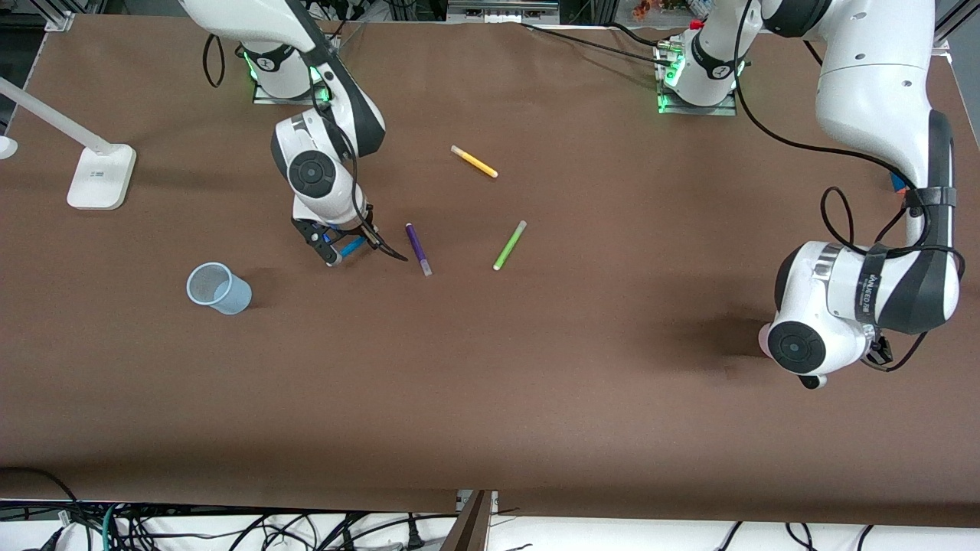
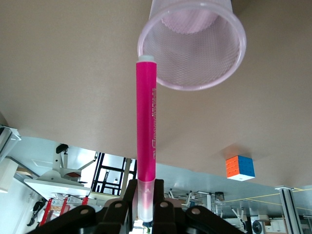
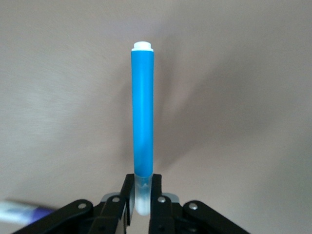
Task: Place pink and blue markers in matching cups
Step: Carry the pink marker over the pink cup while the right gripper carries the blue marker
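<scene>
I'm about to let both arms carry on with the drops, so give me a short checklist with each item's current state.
1. Left gripper shut on the pink marker: ok.
2. Pink marker's free end at the pink cup: ok, its tip sits at the cup's rim, not yet inside.
3. Right gripper shut on the blue marker: ok.
4. Blue marker over the blue cup: not ok, the cup stands apart, toward the right arm's end of the table.
5. Blue cup upright: ok, it stands rim up.
6. Purple marker apart from the right gripper: ok, lying beside it.
</scene>
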